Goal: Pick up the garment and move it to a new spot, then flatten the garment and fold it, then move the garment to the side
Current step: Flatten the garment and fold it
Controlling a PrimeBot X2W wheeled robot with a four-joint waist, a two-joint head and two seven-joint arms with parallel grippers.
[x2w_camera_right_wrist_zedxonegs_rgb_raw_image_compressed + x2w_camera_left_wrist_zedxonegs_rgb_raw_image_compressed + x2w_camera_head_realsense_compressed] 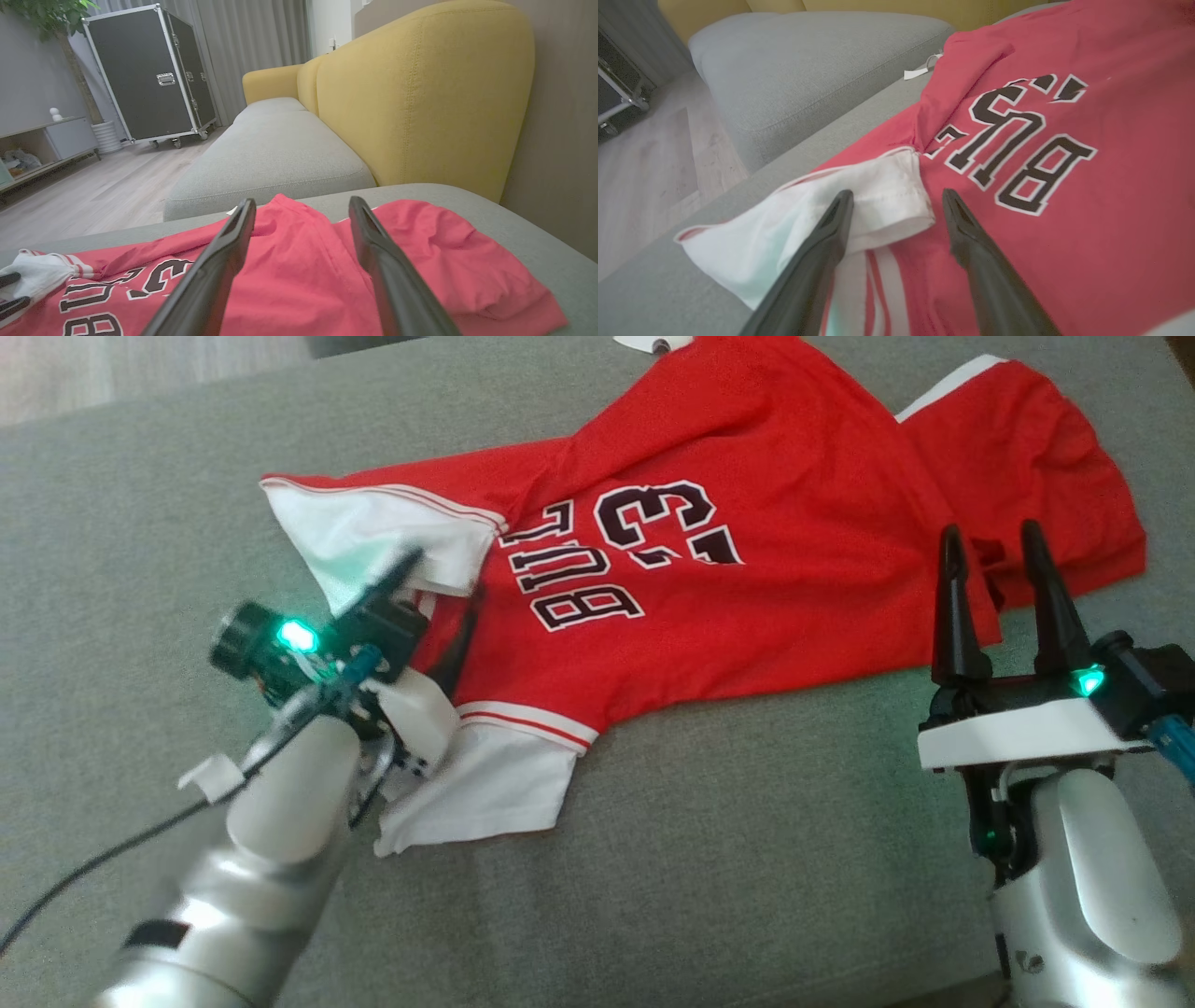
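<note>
Over white sleeve (882, 186), left claw (896, 198) spread wide, empty.

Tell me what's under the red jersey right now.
The jersey lies on the grey seat cushion, which shows along its near and left edges. Its own back layer and anything between fabric and cushion are covered, so I cannot tell.

Red jersey (747, 569) on grey cushion (747, 859)
</note>
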